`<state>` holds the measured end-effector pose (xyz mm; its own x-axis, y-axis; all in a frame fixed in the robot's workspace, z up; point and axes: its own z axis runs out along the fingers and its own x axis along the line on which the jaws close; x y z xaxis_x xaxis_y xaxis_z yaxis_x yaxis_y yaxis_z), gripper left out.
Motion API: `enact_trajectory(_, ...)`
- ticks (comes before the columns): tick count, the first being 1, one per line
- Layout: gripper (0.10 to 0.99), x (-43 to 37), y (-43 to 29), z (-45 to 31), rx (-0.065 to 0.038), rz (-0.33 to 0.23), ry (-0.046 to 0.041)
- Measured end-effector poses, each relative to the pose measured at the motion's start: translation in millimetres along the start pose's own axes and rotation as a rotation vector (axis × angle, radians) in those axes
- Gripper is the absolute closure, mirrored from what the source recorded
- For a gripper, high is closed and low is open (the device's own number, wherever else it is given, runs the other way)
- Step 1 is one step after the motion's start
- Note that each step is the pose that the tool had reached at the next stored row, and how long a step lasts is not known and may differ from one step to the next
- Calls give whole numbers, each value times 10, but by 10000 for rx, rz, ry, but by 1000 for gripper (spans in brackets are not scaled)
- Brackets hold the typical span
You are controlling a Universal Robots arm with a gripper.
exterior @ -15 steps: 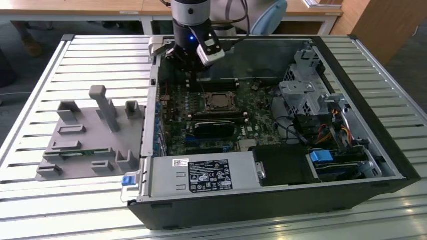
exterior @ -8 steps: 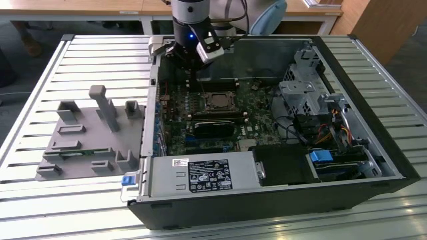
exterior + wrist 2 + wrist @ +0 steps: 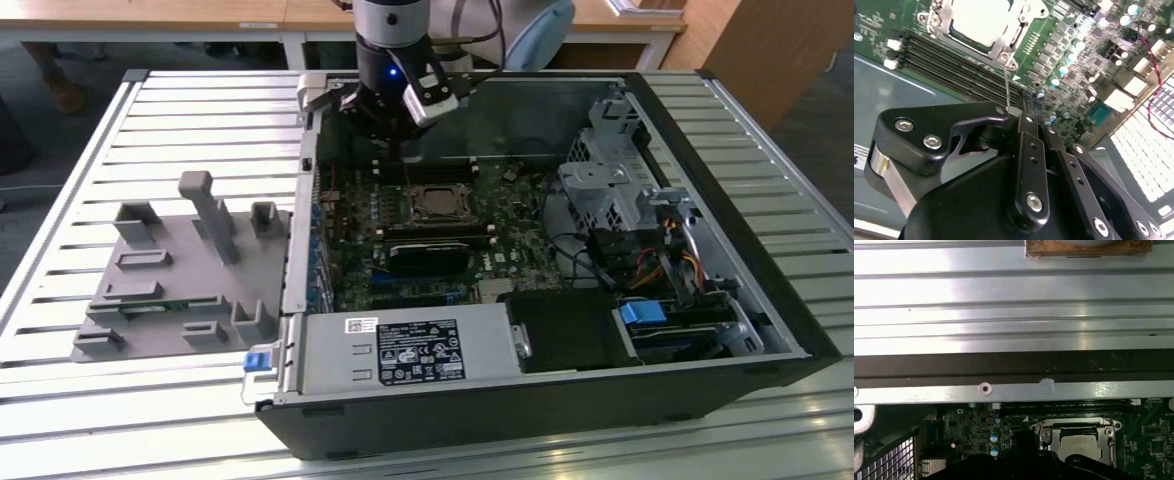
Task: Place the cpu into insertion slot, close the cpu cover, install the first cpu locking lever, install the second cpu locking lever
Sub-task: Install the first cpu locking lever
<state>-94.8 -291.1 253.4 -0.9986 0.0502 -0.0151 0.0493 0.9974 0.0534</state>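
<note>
Open computer case (image 3: 747,330) lies on its side on slatted metal table (image 3: 80,400), motherboard (image 3: 534,255) facing up for access from above. Grey fixture tray (image 3: 174,290) sits on table toward exterior view's left, right beside case. Arm poised over board's far edge. Gripper (image 3: 1011,111) appears closed, fingertip against thin wire locking lever (image 3: 1005,85), likely swinging it toward latch. Cpu cover (image 3: 1076,432) down over insertion slot; cpu (image 3: 979,20) seated inside, metal top showing through cut-out. White label on power supply (image 3: 400,350), print illegible.

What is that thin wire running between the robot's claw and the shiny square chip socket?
In the second wrist view, a thin metal lever spans from the gripper to the cpu cover, crossing the black memory slots.
</note>
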Motion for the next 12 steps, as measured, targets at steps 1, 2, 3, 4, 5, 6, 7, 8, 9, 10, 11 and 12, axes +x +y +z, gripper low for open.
enact_trajectory(1, 969, -17, 3, 3, -1, 0, -1)
enact_trajectory(2, 969, -33, 6, 5, 0, 0, 0)
enact_trajectory(3, 969, -48, 8, 7, 0, 0, 0)
enact_trajectory(4, 969, -66, 11, 9, 0, 0, 0)
enact_trajectory(5, 969, -87, 16, 12, 0, 0, -1)
enact_trajectory(6, 969, -120, 25, 15, 0, 1, 0)
enact_trajectory(7, 969, -142, 31, 18, 0, 0, 0)
enact_trajectory(8, 969, -159, 33, 21, 1, 0, 1)
enact_trajectory(9, 969, -179, 35, 25, 0, -1, 0)
enact_trajectory(10, 969, -199, 38, 28, 0, 0, 0)
enact_trajectory(11, 969, -225, 42, 33, -1, 0, 0)
enact_trajectory(12, 969, -253, 47, 38, 0, 1, 2)
